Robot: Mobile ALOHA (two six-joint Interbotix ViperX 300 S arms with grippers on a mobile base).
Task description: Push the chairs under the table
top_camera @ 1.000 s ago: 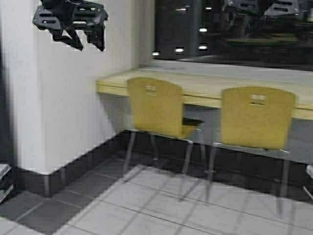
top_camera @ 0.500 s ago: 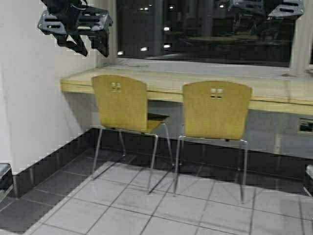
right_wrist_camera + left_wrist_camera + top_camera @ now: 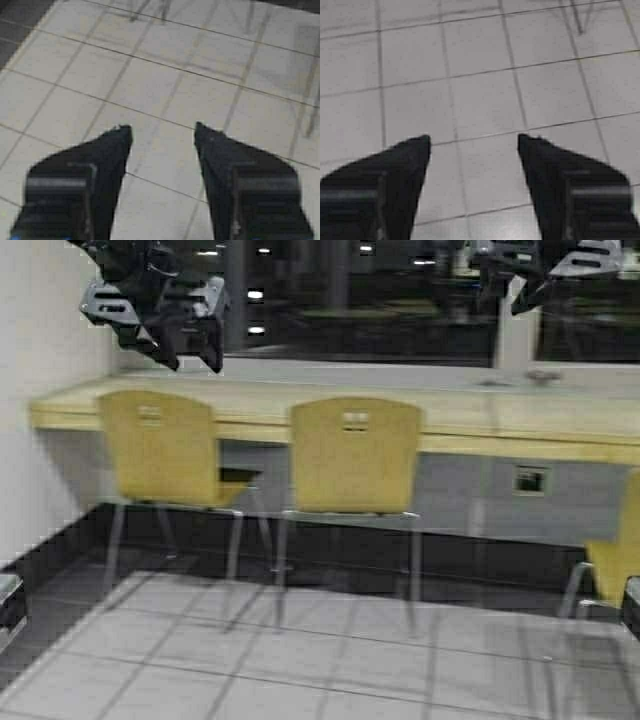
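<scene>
Left gripper (image 3: 190, 352) wide, raised, nearest left chair (image 3: 160, 450), ahead and below; right gripper (image 3: 162, 132) wide; table (image 3: 300, 410) beyond.

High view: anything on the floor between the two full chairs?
No: between left chair and middle chair, only bare tiled floor and the counter's underside.

Both tools blk: left tool (image 3: 472, 145) & right tool (image 3: 162, 135), ribbed tapered fingers.
</scene>
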